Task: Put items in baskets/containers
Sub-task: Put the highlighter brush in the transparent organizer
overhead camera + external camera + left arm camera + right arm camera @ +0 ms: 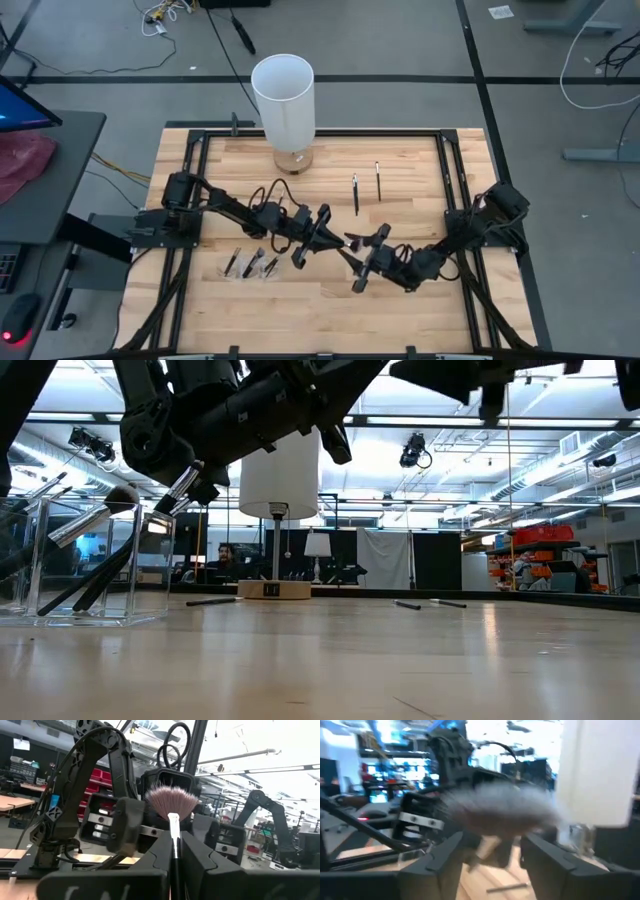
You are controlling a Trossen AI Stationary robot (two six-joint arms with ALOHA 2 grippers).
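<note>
My left gripper [174,842] [335,238] hangs above the table's middle, shut on a fan brush [171,802] with pinkish-grey bristles and a pale ferrule. Facing it from the right, my right gripper [492,857] [356,256] stands open. Its two fingers are on either side of the blurred bristle head [500,812] and touch nothing that I can see. A clear container [85,570] [250,265] near the table's front left holds several brushes leaning against its walls. Two more brushes [355,193] [378,180] lie flat on the table behind the grippers. My left gripper pinches the fan brush between its two fingers on the dark handle [174,851], just below the pale ferrule. The fingers come roughly level from the table's left and lie along the brush. The brush is lifted clear, its bristle head sticking out past the fingertips toward my right gripper.
A tall white cylinder [283,95] on a wooden base stands at the table's far edge, left of the middle. Black frame rails [455,180] run along the table's sides. In the low view, loose brushes [407,605] lie far back on the wood.
</note>
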